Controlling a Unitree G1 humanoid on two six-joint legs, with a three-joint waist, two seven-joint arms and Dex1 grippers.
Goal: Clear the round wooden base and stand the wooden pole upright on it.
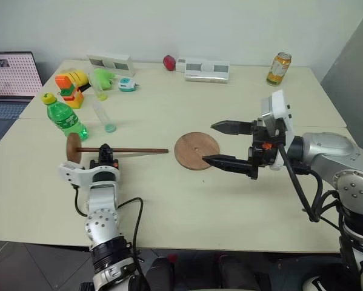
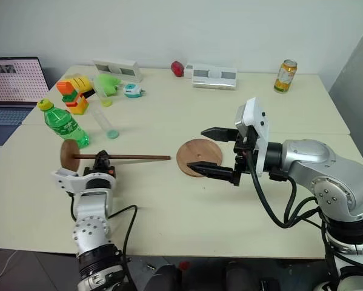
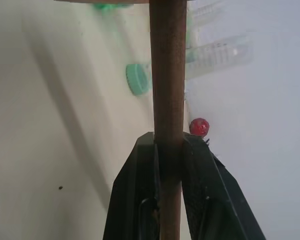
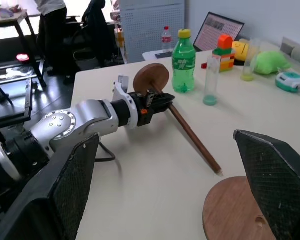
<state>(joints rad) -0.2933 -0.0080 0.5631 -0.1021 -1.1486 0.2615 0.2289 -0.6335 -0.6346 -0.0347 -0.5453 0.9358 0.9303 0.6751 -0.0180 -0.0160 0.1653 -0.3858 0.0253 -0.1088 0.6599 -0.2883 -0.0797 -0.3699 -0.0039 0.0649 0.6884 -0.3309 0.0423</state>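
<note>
place: office/lab | cues: pale table, laptop, desks behind

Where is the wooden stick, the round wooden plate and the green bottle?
wooden stick (image 1: pixel 139 150), left eye view, middle of its shaft.
round wooden plate (image 1: pixel 193 147), left eye view, flat top near its centre hole.
green bottle (image 1: pixel 65 117), left eye view, its body.

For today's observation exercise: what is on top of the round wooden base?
Nothing rests on the round wooden base; its centre hole shows. The right end effector hangs open above its edge, hiding a strip of rim.
</note>
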